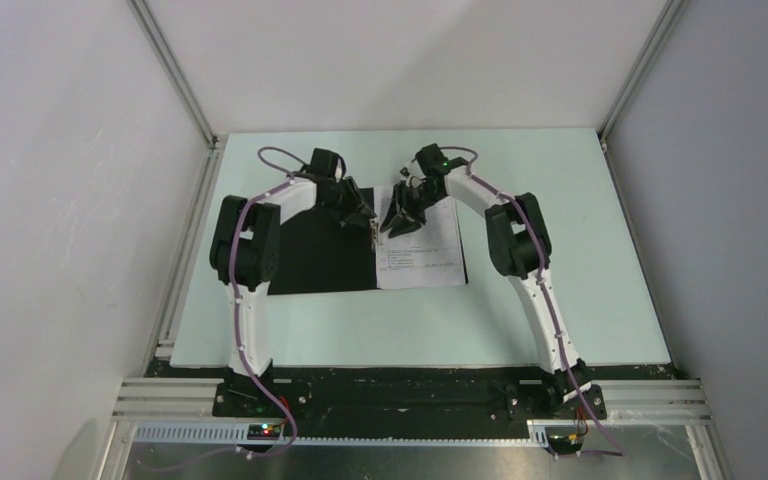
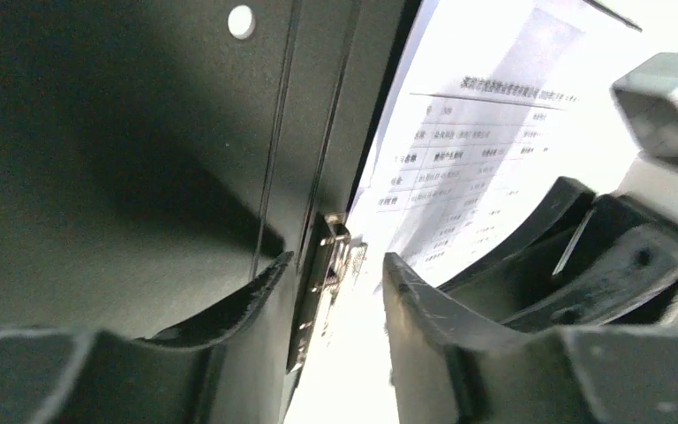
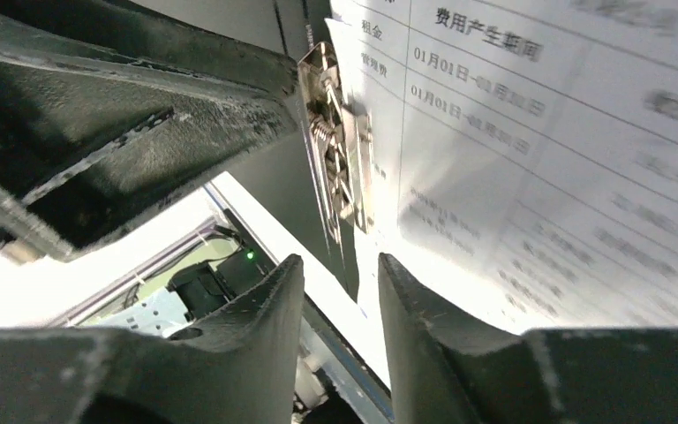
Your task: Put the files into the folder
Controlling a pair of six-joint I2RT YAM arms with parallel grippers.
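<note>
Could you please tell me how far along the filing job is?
Done: the folder lies open, black inside up, with the files on its right half beside the metal clip. In hand: the left gripper and right gripper sit at that clip, jaws apart, gripping nothing. Left: closing the cover; whether the clip clamps the sheets I cannot tell.

The folder (image 1: 320,258) lies open on the table (image 1: 560,300). The files (image 1: 428,250) lie in its right half, beside the spring clip (image 3: 335,150) at the spine. The left gripper (image 1: 367,221) and right gripper (image 1: 398,221) flank the spine's far end.
</note>
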